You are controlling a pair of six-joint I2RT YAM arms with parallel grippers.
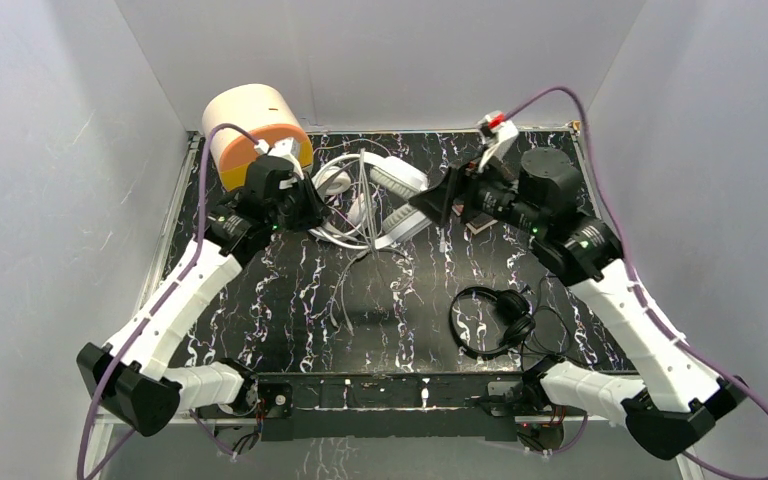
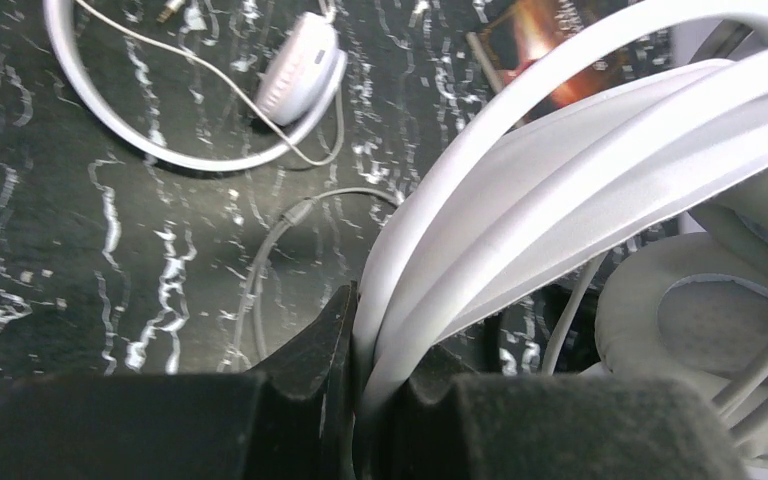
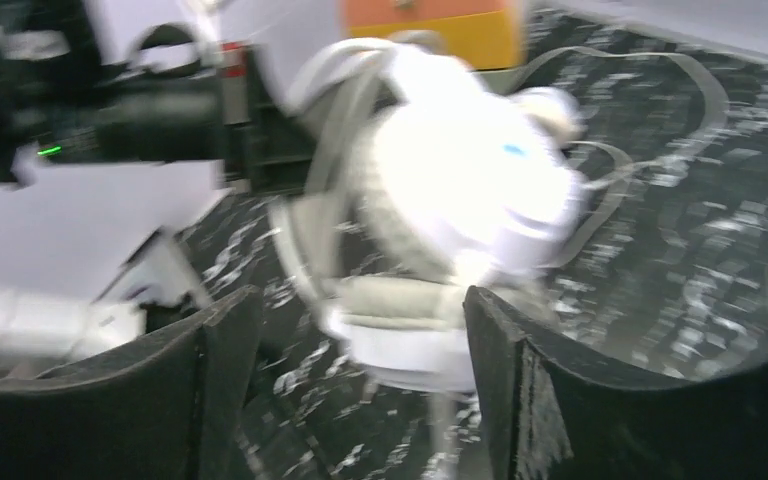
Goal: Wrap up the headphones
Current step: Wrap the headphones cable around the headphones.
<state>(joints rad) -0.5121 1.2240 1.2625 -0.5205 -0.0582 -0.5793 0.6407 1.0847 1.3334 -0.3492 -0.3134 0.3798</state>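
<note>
The big white over-ear headphones (image 1: 397,193) are held up over the back middle of the table. My left gripper (image 1: 307,214) is shut on their headband (image 2: 560,170); in the left wrist view the gripper (image 2: 375,335) pinches the band between its tips. My right gripper (image 1: 432,201) is open, just right of the ear cups. In the right wrist view the gripper (image 3: 360,330) has a white ear cup (image 3: 460,190) in front of its jaws, blurred. The slimmer white on-ear pair (image 1: 333,181) lies beside the big pair, its cup (image 2: 300,70) and thin cord on the table. The small black pair (image 1: 495,318) lies front right.
An orange and cream cylinder (image 1: 255,130) stands at the back left, behind the left gripper. A small brown card (image 1: 480,226) lies under the right arm. Loose white cords (image 1: 360,250) trail toward the table's middle. White walls close in the table's sides and back.
</note>
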